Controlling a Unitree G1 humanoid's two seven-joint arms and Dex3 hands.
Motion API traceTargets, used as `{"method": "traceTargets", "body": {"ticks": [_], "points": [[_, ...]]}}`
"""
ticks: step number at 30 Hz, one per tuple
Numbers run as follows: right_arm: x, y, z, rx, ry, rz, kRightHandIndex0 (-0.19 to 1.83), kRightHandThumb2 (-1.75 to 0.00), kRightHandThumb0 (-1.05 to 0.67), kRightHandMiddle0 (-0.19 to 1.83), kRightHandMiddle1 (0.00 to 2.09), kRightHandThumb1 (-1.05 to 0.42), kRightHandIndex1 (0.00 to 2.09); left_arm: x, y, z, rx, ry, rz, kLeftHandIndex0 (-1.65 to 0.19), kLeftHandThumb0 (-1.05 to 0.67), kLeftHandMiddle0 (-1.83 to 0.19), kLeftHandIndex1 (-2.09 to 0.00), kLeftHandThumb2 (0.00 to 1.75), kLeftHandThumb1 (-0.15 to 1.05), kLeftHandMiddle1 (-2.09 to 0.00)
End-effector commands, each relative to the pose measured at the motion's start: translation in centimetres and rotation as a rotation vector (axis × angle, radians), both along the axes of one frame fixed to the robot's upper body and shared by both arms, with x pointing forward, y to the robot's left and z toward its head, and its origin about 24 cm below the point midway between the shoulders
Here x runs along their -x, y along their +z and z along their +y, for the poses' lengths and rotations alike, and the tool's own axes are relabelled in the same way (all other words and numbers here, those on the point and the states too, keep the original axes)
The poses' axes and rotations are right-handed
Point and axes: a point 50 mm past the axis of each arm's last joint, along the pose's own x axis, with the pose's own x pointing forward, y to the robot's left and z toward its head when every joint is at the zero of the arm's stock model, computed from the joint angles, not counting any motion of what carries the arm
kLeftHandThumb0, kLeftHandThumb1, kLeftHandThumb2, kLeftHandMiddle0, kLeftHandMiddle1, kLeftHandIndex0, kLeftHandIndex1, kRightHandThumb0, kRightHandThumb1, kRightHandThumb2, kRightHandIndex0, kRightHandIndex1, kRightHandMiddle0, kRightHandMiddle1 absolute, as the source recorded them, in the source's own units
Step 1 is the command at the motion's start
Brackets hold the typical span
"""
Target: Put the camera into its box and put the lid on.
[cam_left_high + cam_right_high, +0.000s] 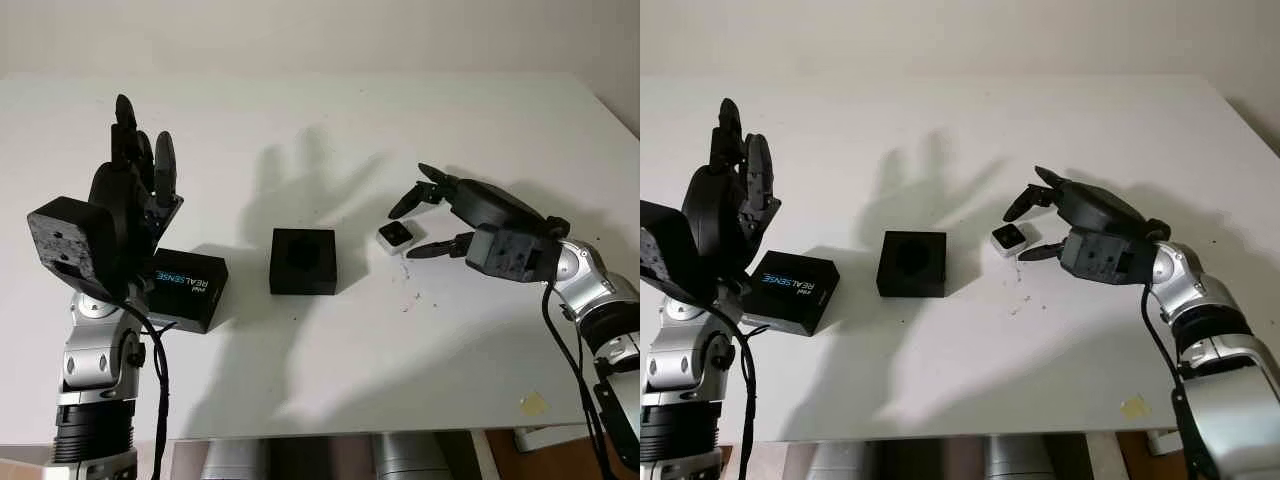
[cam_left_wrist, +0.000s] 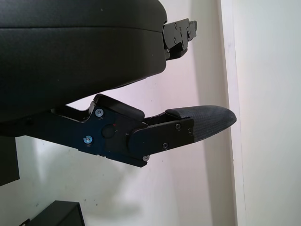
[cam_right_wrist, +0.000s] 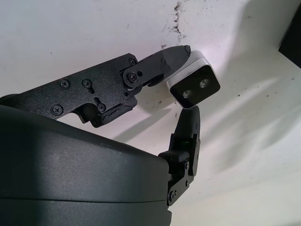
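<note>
Reaching in low over the white counter point(image 1: 330, 380) from the right: the right hand point(image 1: 432, 218), fingers spread to either side of the camera point(image 1: 395, 236) and closing round nothing yet. One fingertip point(image 3: 181, 51) touching or nearly touching the camera's pale upper edge in the right wrist view, another finger point(image 3: 187, 127) standing just below its dark face; whether that one is touching, hard to tell. Lying flat on the counter between those fingers: the camera, a small white block with a black front and two round lenses.

Sitting to the left of the camera, near but apart from it, around the middle of the counter: the box point(image 1: 303, 261), black, square, open at the top, with a dark hollow inside. Lying farther left, apart from the box: the lid point(image 1: 188, 288), a black piece with "REALSENSE" printed in white and blue on its face, partly hidden behind the left arm.

Standing raised well above the counter at the left: the left hand point(image 1: 140, 165), fingers pointing upward, uncurled and grasping nothing. Sticking to the counter near its front right edge: a small yellowish scrap point(image 1: 533, 403).
</note>
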Motion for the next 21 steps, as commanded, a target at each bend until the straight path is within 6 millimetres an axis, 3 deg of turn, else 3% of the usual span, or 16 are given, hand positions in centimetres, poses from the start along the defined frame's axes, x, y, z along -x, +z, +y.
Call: {"method": "traceTargets", "body": {"ticks": [1, 7, 14, 21], "points": [[-0.1, -0.1, 0.2, -0.015, -0.004, -0.001, 0.02, -0.06, -0.47, 0.28, 1.18, -0.91, 0.06, 0.0, 0.8, -0.2, -0.015, -0.001, -0.029, 0.19, -0.74, 0.19, 0.00, 0.61, 1.05, 0.00], [-0.2, -0.5, 0.7, -0.011, -0.002, 0.008, 0.04, -0.05, -0.46, 0.30, 1.22, -0.90, 0.06, 0.0, 0.8, -0.1, -0.008, 0.003, -0.031, 0.19, -0.73, 0.19, 0.00, 0.62, 1.05, 0.00], [-0.3, -0.9, 1.2, 0.021, 0.016, 0.022, 0.00, -0.05, -0.50, 0.16, 1.08, -0.86, 0.05, 0.1, 0.8, -0.1, -0.009, 0.000, -0.031, 0.19, -0.72, 0.19, 0.00, 0.62, 1.05, 0.00], [-0.3, -1.0, 1.1, 0.027, 0.013, 0.031, -0.01, -0.06, -0.47, 0.21, 1.04, -0.87, 0.05, 0.2, 0.7, 0.0, 0.011, 0.001, -0.034, 0.19, -0.71, 0.19, 0.00, 0.62, 1.05, 0.00]]}}
